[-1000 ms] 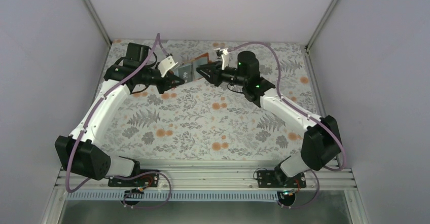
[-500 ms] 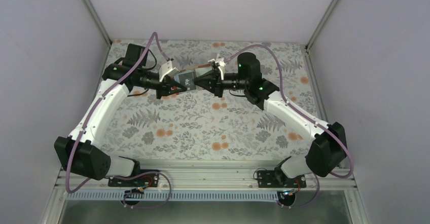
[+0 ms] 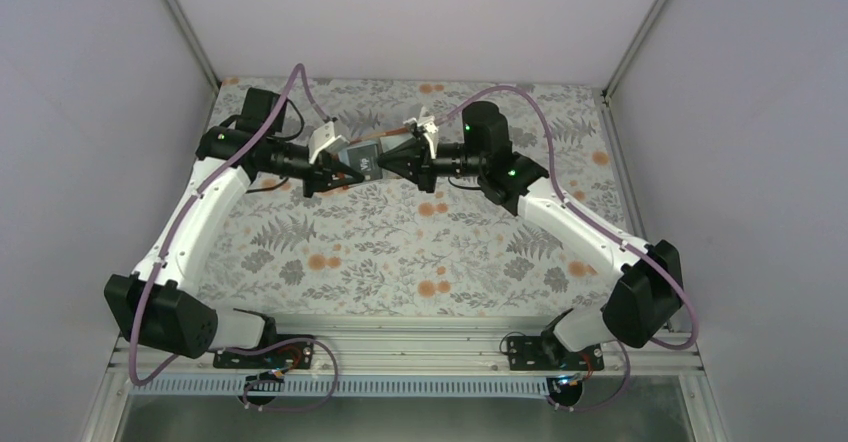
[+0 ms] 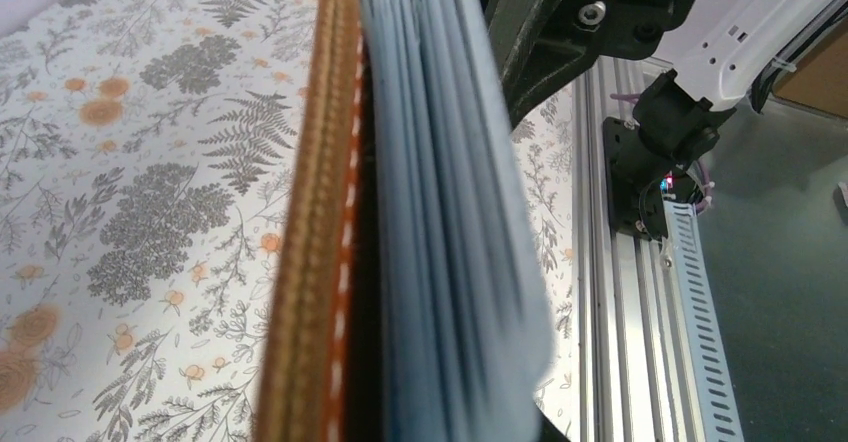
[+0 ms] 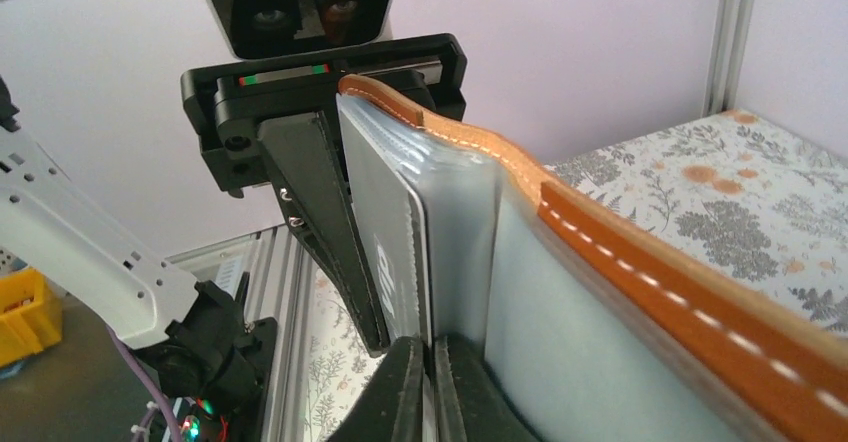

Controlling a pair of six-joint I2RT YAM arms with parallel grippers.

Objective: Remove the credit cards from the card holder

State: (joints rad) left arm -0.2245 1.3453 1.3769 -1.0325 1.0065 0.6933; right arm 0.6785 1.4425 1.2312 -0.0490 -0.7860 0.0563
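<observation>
The holder (image 3: 360, 157) hung in the air between the two hands, lifted clear of the floral tabletop (image 3: 420, 252), whose far middle part lay below it. The left hand (image 3: 347, 169) was clenched on the holder's left end. In the right wrist view one of its black fingers (image 5: 318, 212) lay along that side of the holder. The right hand (image 3: 392, 162) met the holder from the opposite side, its jaws drawn nearly together on the near edge of the black card (image 5: 392, 232). That card stood in a pocket of the holder with white marks showing on its face. The holder was open and on edge: its rust-brown stitched outside curved away to the right of the card, with pale blue-grey pocket layers between them. From the left wrist the same layers showed edge-on, the brown outside to the left and the blue-grey inside to the right.
</observation>
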